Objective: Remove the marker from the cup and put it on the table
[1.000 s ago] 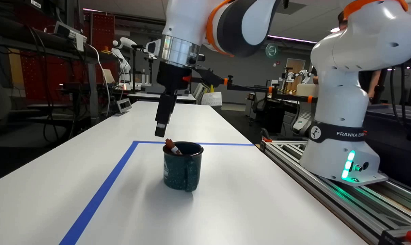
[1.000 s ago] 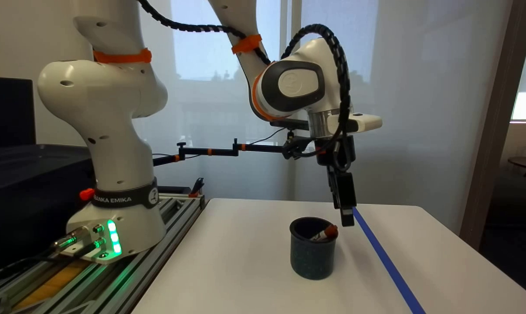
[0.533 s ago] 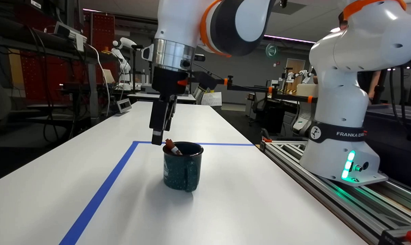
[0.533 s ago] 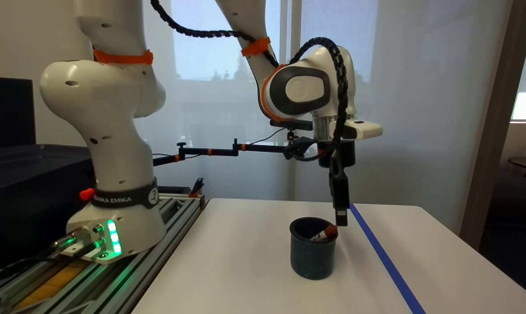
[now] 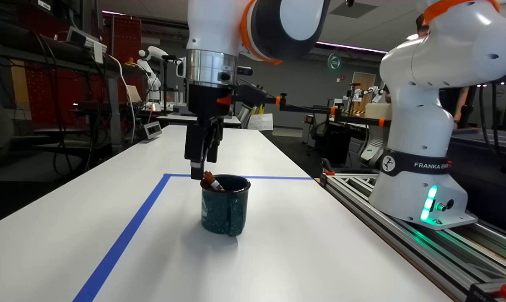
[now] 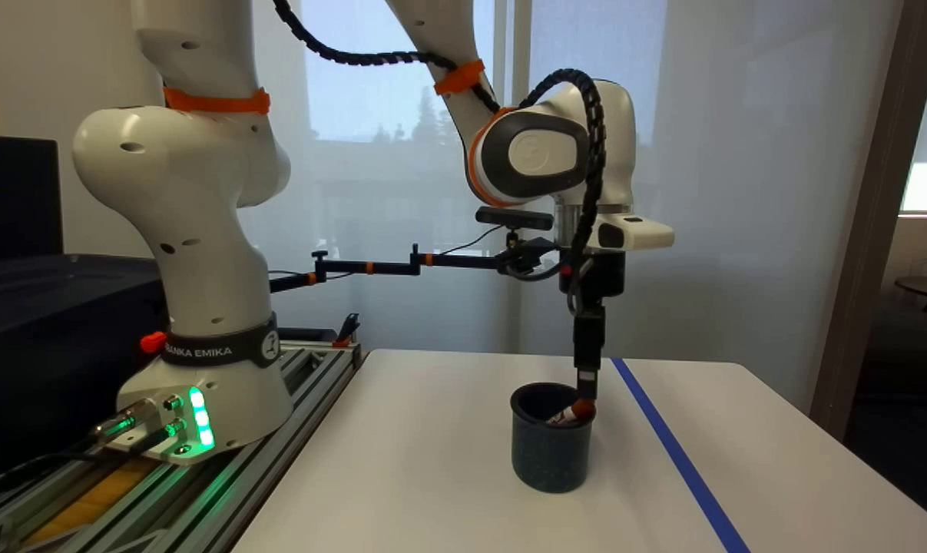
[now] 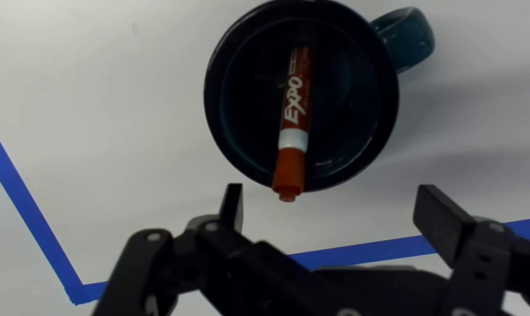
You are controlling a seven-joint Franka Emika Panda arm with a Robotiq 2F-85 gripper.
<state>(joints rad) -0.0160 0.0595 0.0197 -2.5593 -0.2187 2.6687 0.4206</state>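
"So, where's the marker (image 7: 294,123)?"

"In the cup (image 5: 223,212), leaning, cap (image 7: 289,169) up and poking just past the rim (image 7: 213,92). Cup's upright on the worktop (image 5: 303,235)."

"Pincer (image 7: 328,206)?"

"Spread wide, holding nothing, right by the cap side of the rim. Can't tell if it's touching."

"Lined up?"

"Not centred. In the wrist view the cap sits nearer the finger (image 7: 235,206) on that view's left. My guess: close as is, that finger lands first and shoves the marker sideways along the rim."

"What else?"

"Straight down could land a finger on the rim and tip or drag the cup, since the marker leans right there. And a grip on the cap alone might pull it off, leaving the body (image 7: 297,87) inside."

"Fix?"

"I'd centre on the marker first, reach past the cap onto the body if there's room, close slowly, then lift clear before heading for the worktop."
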